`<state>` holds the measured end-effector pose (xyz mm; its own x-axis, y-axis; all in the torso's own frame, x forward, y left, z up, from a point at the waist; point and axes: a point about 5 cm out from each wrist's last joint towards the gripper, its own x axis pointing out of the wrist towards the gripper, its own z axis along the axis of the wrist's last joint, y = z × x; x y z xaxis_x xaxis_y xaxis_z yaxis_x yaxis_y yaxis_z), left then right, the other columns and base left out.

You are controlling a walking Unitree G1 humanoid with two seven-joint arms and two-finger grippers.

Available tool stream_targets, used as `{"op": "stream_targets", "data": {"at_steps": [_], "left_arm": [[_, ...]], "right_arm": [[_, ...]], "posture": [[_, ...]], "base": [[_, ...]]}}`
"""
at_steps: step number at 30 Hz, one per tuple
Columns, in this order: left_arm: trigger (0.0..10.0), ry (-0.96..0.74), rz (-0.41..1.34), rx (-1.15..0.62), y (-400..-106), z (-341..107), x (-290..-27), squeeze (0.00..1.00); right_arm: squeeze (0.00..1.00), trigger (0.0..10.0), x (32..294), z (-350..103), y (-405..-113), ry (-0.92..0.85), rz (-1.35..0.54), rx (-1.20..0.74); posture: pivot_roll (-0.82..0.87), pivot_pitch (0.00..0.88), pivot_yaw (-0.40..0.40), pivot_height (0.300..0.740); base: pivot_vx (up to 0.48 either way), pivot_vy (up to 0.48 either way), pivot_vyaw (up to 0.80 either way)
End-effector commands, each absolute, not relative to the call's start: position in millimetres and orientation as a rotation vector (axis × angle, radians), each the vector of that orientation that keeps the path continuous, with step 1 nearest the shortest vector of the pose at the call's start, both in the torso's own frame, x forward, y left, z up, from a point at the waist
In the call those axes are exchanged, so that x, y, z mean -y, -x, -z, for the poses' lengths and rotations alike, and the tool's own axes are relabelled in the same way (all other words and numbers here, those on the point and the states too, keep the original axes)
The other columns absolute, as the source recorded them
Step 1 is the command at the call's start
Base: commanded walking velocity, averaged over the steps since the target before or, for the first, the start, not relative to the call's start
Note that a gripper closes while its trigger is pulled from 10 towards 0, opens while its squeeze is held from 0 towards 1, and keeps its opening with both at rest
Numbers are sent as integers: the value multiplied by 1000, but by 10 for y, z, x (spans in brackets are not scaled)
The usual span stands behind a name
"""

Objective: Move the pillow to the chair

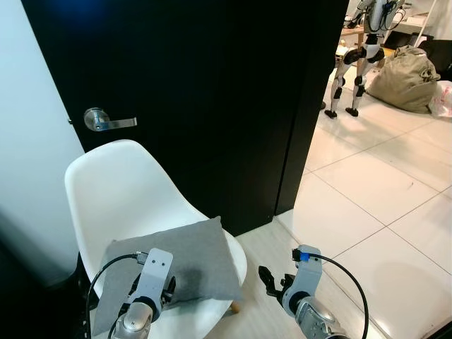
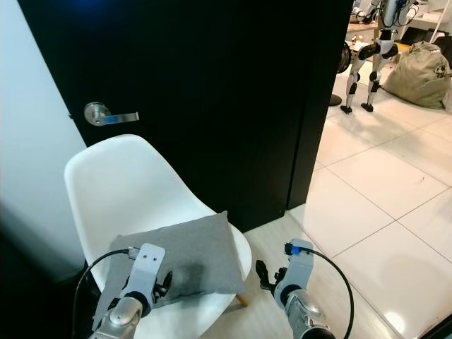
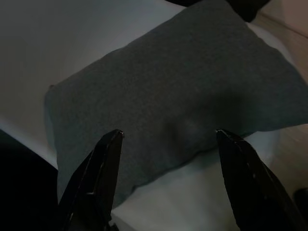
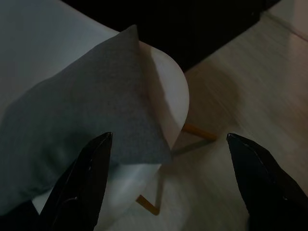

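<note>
- Two grippers hang low before the chair (image 1: 120,191), and neither holds anything.
- The grey pillow (image 1: 187,258) lies flat on the white seat, one corner reaching toward the seat's front edge near the wooden leg (image 4: 198,132).
- The left gripper (image 3: 168,159) hovers just above the pillow, fingers spread wide, apparently not touching the fabric.
- The right gripper (image 4: 168,163) hangs off the seat's side over the pale floor (image 1: 374,191), fingers also wide apart.
- Judged from this, the placing step looks done: the pillow rests on the chair and is released.
- What the next move calls for is lifting both arms clear without dragging the pillow off the seat.
</note>
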<state>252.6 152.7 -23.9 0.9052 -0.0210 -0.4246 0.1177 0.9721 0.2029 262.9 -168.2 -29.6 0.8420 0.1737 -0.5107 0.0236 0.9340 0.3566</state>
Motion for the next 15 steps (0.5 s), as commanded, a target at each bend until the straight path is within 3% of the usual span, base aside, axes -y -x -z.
{"op": "stream_targets", "data": {"at_steps": [1, 3, 13, 15], "left_arm": [[10000, -225, 73, -445, -2505, 264, -1515, 0], [10000, -224, 71, -443, -2507, 261, -1516, 0], [10000, -215, 57, -439, -2526, 250, -1534, 0], [10000, -214, 57, -439, -2528, 249, -1531, 0]], "right_arm": [[0, 10000, 1630, 343, -2586, -349, -105, -605], [0, 10000, 1629, 344, -2584, -346, -106, -605], [0, 10000, 1634, 353, -2570, -320, -106, -606], [0, 10000, 1644, 352, -2567, -323, -100, -601]], "posture": [[73, 0, -20, 740], [73, 0, -20, 740], [68, 0, -22, 740], [68, 0, -23, 740]], "base": [[-296, 0, -744], [-262, 0, -744], [0, 0, -745], [0, 0, 0]]}}
